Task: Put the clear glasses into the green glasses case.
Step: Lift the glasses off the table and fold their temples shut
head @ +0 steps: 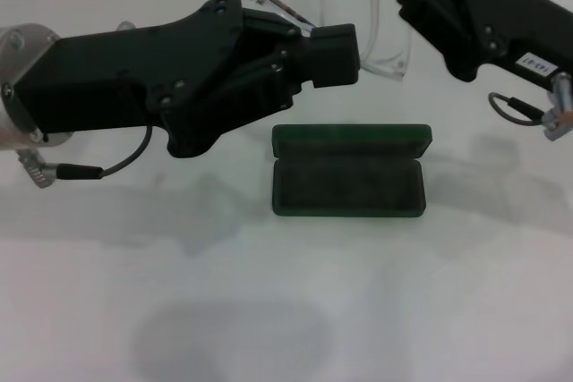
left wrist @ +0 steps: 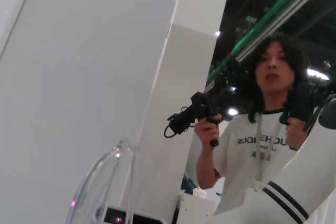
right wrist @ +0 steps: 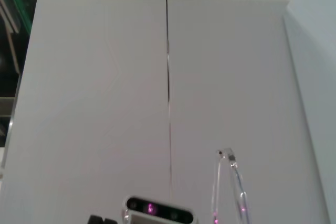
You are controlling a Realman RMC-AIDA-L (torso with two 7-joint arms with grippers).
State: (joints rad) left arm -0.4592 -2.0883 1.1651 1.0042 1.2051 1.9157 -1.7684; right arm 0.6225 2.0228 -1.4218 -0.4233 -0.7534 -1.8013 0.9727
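While the dark green rectangular hinged case (head: pixel 349 172) lies open on the white counter (head: pixel 286 310), the transparent wraparound plastic glasses (head: pixel 380 29) hang beyond it, between both claws; the left claw (head: pixel 336 53), nearer the case, grips them.

You had bright, even light from above; soft grey shadows lay on the white table (head: pixel 376 310), and the head view was slightly blurred.

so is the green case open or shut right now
Open. The green glasses case lies on the table with its lid folded back, and the dark lining shows with nothing in it. The clear glasses are held above it.
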